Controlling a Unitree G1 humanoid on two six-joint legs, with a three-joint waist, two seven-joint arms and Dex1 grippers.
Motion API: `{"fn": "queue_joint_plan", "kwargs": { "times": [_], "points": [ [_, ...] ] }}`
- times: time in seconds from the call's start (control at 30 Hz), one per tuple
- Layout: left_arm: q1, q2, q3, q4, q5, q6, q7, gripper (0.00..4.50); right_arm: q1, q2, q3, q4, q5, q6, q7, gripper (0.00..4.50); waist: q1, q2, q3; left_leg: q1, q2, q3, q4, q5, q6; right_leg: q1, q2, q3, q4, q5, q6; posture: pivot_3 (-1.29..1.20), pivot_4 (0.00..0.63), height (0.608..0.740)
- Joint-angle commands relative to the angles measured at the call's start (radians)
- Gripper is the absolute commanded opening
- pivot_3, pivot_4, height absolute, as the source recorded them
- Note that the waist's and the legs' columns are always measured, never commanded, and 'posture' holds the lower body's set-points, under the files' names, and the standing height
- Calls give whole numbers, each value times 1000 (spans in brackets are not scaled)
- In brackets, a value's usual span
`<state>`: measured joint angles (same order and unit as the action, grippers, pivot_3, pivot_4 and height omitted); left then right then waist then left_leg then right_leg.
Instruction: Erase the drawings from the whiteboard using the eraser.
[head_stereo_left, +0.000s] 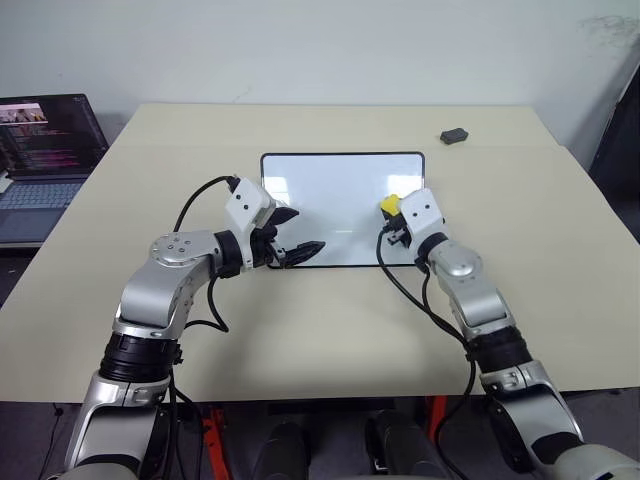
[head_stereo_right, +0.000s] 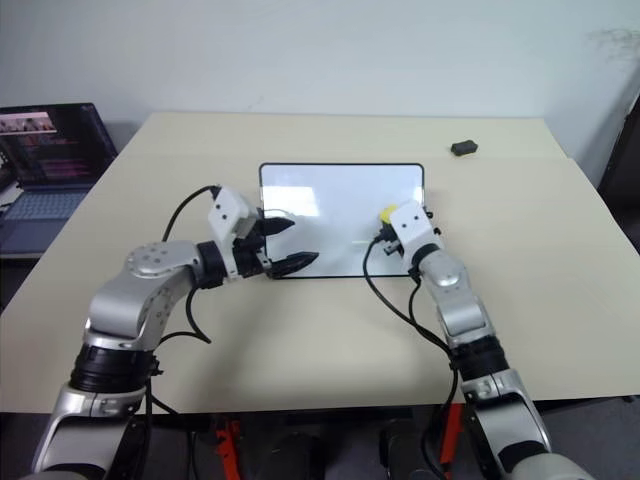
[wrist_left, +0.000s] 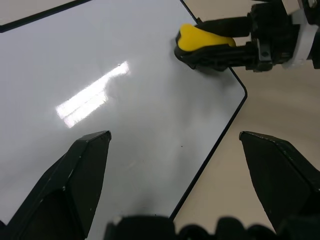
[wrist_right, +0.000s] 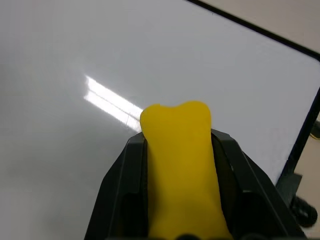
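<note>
On whiteboard (head_stereo_left: 340, 190), gripper-held eraser (head_stereo_left: 389, 205).

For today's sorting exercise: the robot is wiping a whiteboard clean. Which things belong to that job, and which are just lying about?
Job: whiteboard; yellow eraser, clamped in the right gripper; left gripper, open at the board's edge.
Lying about: laptop; small dark object.

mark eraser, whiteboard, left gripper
eraser (wrist_right: 177, 165), right wrist view, on its yellow top
whiteboard (head_stereo_left: 330, 190), left eye view, on bare white surface
left gripper (wrist_left: 200, 175), left wrist view, midway between its open fingertips
</note>
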<state>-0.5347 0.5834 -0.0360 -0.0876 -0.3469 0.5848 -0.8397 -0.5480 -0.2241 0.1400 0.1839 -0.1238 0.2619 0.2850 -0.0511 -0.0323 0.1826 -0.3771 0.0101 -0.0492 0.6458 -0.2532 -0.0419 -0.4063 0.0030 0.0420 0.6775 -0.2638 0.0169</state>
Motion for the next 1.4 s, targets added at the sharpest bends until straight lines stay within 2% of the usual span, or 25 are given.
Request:
{"fn": "queue_joint_plan", "kwargs": {
  "times": [0.03,0.33,0.5,0.7,0.97,1.23,1.4],
  "points": [
    [-10,-2,10,-42,-15,-11,-5,4500,81,-24,13,-31,8,93,49,1308,0,0,0,0,0,0,0,0,0,0,0,0,0,0,0,0,150,740],
    [-19,-14,-5,-38,-16,-10,-14,4500,-57,2,-42,-39,14,89,-3,1308,-7,0,0,2,1,1,0,0,0,1,2,1,1,0,0,0,150,740],
    [-5,-14,-3,-52,-19,-7,-14,4500,-118,-8,-64,11,16,64,-27,1308,-3,0,0,-5,1,0,-1,0,0,-5,4,0,0,0,0,0,150,740],
    [-1,-11,3,-60,-21,-2,-10,4500,-35,-45,-32,39,5,77,12,1308,-2,0,0,-5,0,0,-1,0,0,-5,-1,0,-2,3,-4,0,150,740],
    [2,-8,8,-62,-21,-3,-7,4500,96,-80,20,-79,9,130,91,1308,-3,-1,0,2,0,1,0,0,0,2,0,0,-1,0,1,0,150,740],
    [2,-12,6,-63,-22,-4,-4,4500,30,-47,-3,-141,30,123,71,1308,-11,0,0,2,2,2,0,0,0,1,4,2,0,0,1,0,150,740],
    [13,-12,9,-79,-24,-2,2,4500,23,-9,-32,-248,123,147,120,1308,-4,0,0,-4,2,0,-1,0,0,-4,4,0,-1,0,1,0,150,740]
  ]
}}
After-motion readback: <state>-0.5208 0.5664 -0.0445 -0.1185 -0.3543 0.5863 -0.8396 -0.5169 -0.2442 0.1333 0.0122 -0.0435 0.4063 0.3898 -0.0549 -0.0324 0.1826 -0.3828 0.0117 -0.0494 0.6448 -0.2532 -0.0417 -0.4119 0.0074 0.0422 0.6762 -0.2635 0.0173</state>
